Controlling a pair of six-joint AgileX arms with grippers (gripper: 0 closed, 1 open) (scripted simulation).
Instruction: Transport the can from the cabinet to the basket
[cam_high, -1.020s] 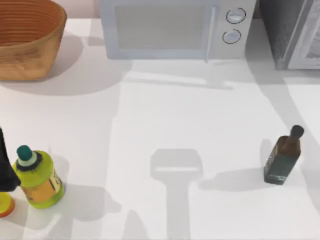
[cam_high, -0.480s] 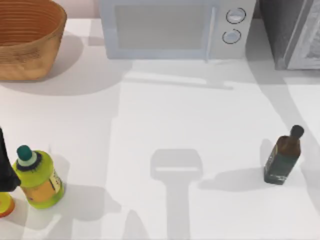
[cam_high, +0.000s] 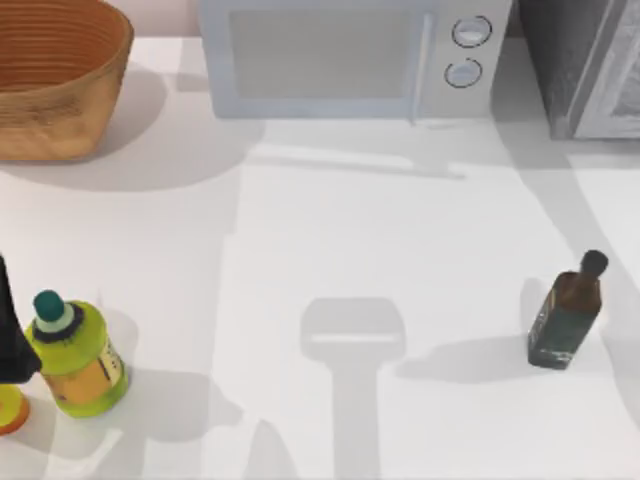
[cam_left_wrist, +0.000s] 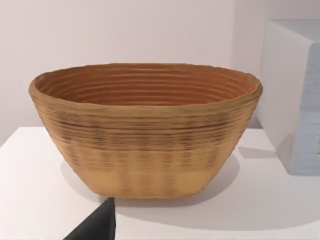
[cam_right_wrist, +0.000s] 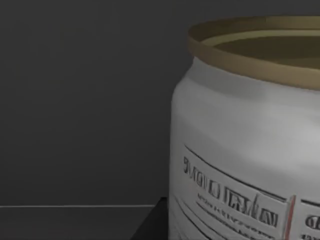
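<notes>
1. The can (cam_right_wrist: 245, 140) stands upright against dark walls, judged to be inside the cabinet (cam_high: 585, 65), very close to the right wrist camera.
2. Right end effector: finger state cannot be told.
3. The basket (cam_high: 55, 85) sits at the table's (cam_high: 330, 230) far left.
4. Risk: an off-centre closure could topple the can.

Can (cam_right_wrist: 240, 145) cropped at right wrist view's edges; label print illegible. Basket (cam_high: 55, 80), cabinet (cam_high: 590, 65) cut off at far corners.
</notes>
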